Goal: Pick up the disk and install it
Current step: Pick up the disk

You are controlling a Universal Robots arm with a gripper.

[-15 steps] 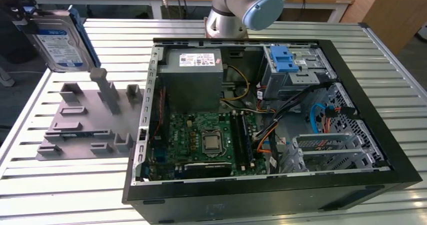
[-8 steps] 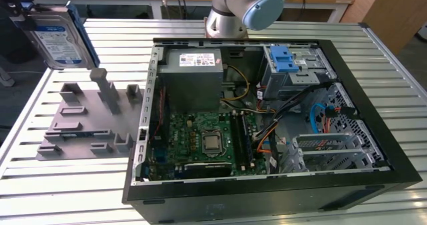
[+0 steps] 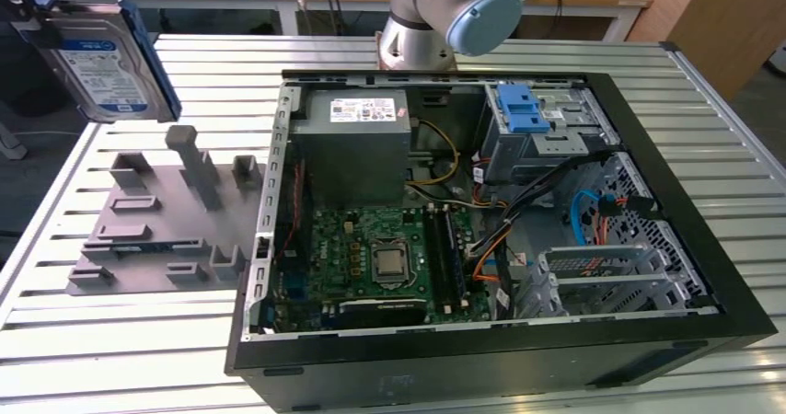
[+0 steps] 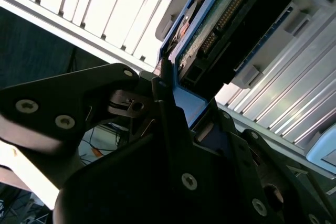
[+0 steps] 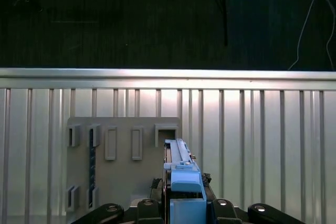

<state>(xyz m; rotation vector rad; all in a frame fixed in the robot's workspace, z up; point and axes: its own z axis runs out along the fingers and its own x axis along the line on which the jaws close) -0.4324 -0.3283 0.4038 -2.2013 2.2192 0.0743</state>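
In the exterior view the disk [image 3: 109,64], a silver drive with a blue-and-white label and a blue frame, hangs upright high at the exterior view's left, above the grey holder plate [image 3: 147,239]. My gripper [image 3: 37,18] is shut on its top end. In the first wrist view the disk [image 5: 181,174] shows edge-on between the black fingers [image 5: 144,205], with the holder plate [image 5: 123,161] to its left. In the second wrist view the disk's circuit-board side [image 4: 226,19] and its blue frame sit clamped in the gripper [image 4: 178,103].
An open black computer case [image 3: 687,248] lies on the slatted metal table [image 3: 123,340]. Inside it are a grey power supply [image 3: 356,147], a green motherboard [image 3: 381,258], cables and a blue-tabbed drive bay [image 3: 528,115]. The arm's base [image 3: 418,28] stands behind the case.
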